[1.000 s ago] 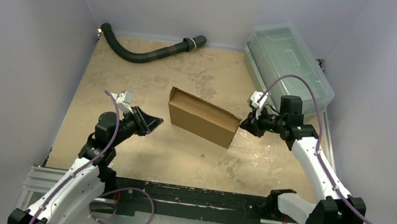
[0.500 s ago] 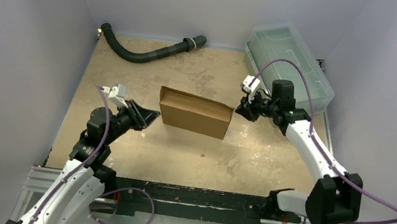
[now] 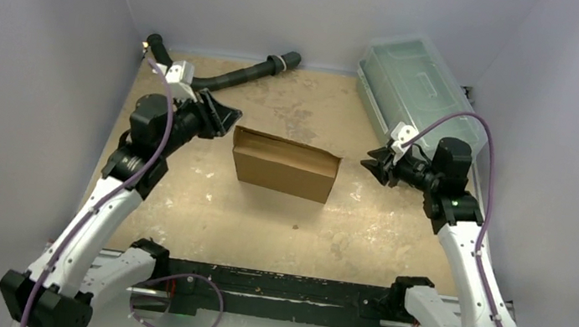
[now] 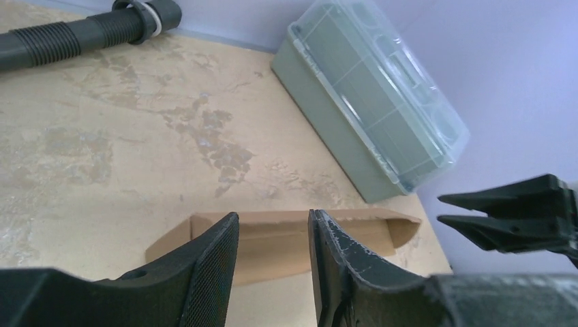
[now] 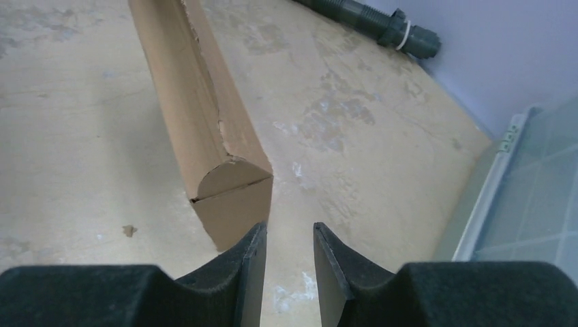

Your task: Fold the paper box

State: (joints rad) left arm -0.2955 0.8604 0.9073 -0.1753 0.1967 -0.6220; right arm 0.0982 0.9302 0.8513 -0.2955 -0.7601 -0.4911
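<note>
paper box (image 3: 284, 165) | between left jaws and right jaws | ungripped

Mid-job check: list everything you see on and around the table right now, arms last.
paper box: one, brown cardboard, middle of the table, between the two grippers.
hose: one, black, ribbed, far left along the back wall.
plastic bin: one, clear greenish, lidded, far right corner.
table: one, worn tan top, under everything.
left gripper: one, black, open, left of the box, not touching it.
right gripper: one, black, open, right of the box, not touching it.
</note>
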